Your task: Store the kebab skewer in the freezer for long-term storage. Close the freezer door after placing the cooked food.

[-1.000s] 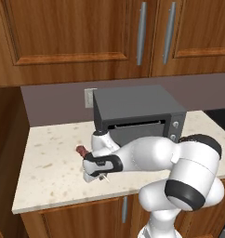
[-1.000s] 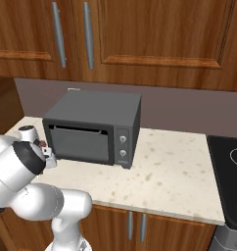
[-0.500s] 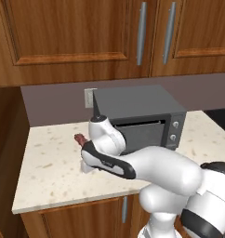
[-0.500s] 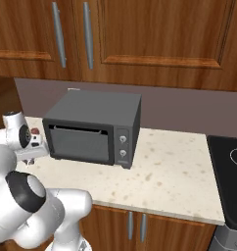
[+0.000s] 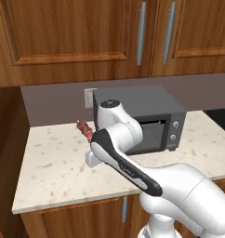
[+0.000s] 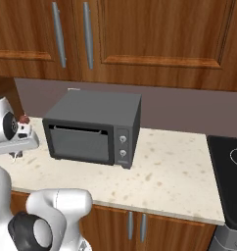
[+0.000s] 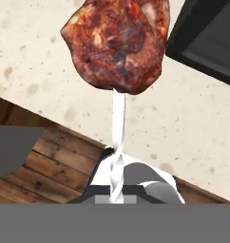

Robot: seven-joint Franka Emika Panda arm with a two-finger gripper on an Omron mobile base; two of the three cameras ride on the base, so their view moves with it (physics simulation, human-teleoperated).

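My gripper (image 7: pixel 116 199) is shut on the thin pale stick of the kebab skewer (image 7: pixel 116 42). Its reddish-brown meat chunk hangs close in front of the hand camera, over the speckled counter (image 7: pixel 36 52). From the left base view the kebab skewer (image 5: pixel 83 129) is held above the counter, left of the dark grey microwave (image 5: pixel 149 118), with the gripper (image 5: pixel 90 140) just below the meat. At the left edge of the right base view the skewer (image 6: pixel 25 119) pokes up from the gripper (image 6: pixel 22 130). The freezer and its door are out of view.
The microwave (image 6: pixel 93 128) stands shut on the beige counter (image 6: pixel 174 171) against the back wall. Wooden upper cabinets (image 5: pixel 68 32) hang overhead. A black cooktop (image 6: pixel 230 164) lies at the far right. A wall outlet (image 5: pixel 89 97) sits behind the hand.
The arm has swung its elbow round and lifted the held skewer a little higher and away from the back wall. The grip has stayed shut.
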